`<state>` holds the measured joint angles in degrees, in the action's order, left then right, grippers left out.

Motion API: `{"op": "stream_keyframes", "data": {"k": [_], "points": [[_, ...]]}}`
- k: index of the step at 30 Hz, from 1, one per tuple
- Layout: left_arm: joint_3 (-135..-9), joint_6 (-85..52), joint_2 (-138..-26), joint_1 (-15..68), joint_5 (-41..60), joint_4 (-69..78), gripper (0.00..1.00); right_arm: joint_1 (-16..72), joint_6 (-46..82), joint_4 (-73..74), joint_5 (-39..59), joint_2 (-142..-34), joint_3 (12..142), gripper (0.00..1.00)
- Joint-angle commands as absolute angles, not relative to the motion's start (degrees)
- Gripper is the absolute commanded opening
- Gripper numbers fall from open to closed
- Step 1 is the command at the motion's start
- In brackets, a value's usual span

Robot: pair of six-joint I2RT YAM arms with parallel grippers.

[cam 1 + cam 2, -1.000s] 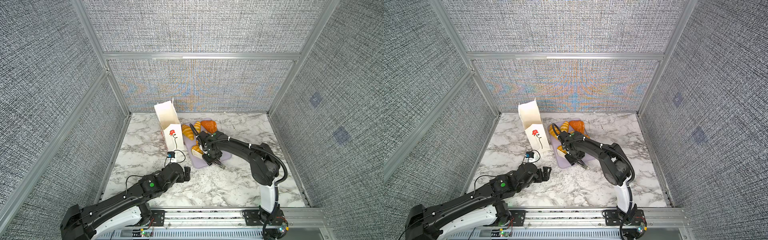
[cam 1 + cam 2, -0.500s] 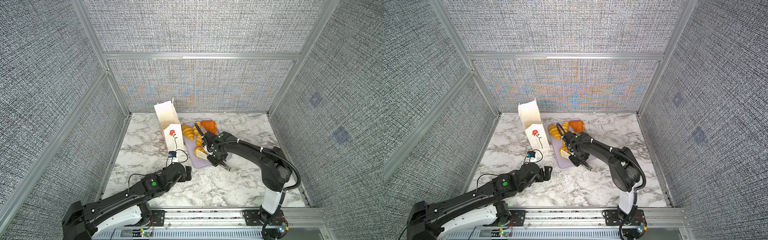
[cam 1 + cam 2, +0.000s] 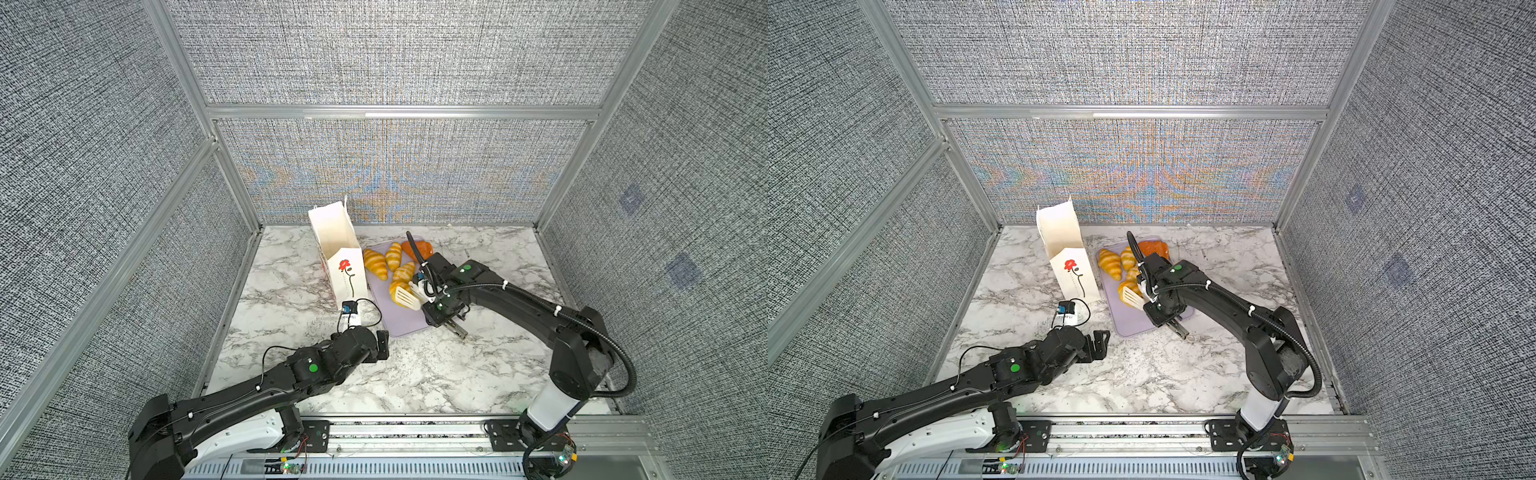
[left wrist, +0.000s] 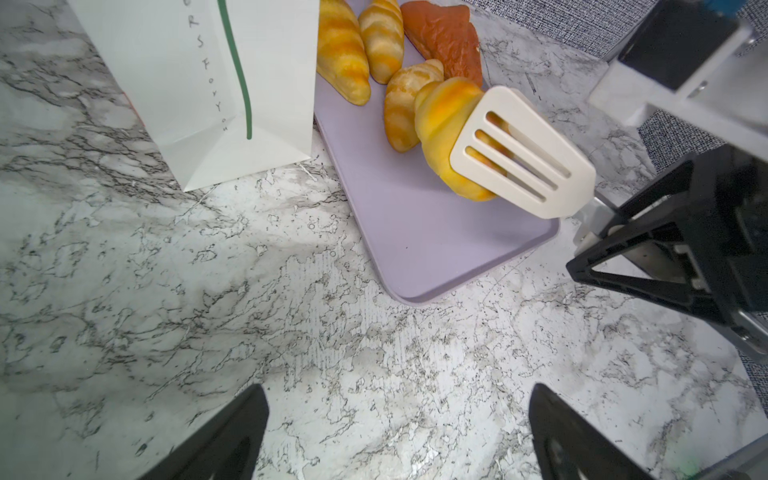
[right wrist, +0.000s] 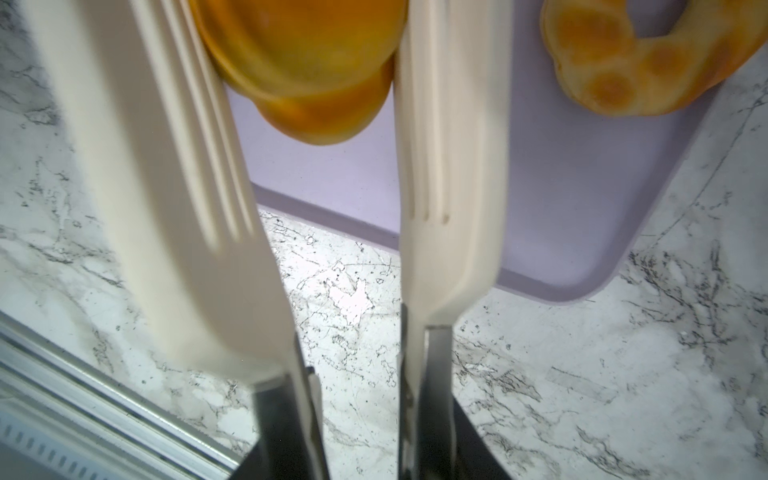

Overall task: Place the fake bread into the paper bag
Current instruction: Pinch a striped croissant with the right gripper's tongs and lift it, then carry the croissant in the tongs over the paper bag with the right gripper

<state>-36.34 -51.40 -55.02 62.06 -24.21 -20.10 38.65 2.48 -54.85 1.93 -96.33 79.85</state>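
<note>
Hovering low over the marble table (image 3: 415,374), my left pincer (image 3: 381,343) stands wide open and holds nothing. Just beyond it the paper bag (image 3: 345,270) stands upright with its mouth open; the part of its inside that I can see is bare, and its bottom is hidden. Just beside the bag, between my two pincers, lies the lilac tray (image 3: 399,322). My right pincer (image 3: 430,293) is clamped on a pair of white tongs (image 4: 523,153), and their slotted blades squeeze a curled croissant (image 4: 444,124) held clear above the tray. Beyond that pincer, two striped croissants (image 3: 375,264), a smaller roll (image 3: 405,270), a horseshoe-shaped bread and a brown triangle (image 3: 422,249) rest on the tray. I judge the job barely begun: this piece must cross to the bag, then five more.
</note>
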Motion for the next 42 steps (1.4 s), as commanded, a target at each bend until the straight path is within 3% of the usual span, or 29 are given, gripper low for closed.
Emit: {"op": "stream_keyframes", "data": {"k": [1, 20, 33, 42], "points": [[-37.6, -48.9, -55.3, 62.2, -26.5, -18.6, 0.99, 38.6, 2.7, -53.3, 3.6, -94.5, 80.0, 0.41], [-44.7, -39.8, -45.5, 60.3, -35.3, -25.9, 0.99, 39.5, 6.3, -52.6, 8.6, -89.9, 89.0, 0.42], [-51.7, -31.0, -45.0, 50.8, -29.1, -30.9, 0.99, 42.1, 6.3, -51.7, 12.4, -93.0, 102.1, 0.42], [-52.5, -29.1, -44.3, 45.9, -25.7, -31.8, 0.99, 44.4, 6.1, -51.9, 15.0, -101.2, 113.6, 0.43]]}}
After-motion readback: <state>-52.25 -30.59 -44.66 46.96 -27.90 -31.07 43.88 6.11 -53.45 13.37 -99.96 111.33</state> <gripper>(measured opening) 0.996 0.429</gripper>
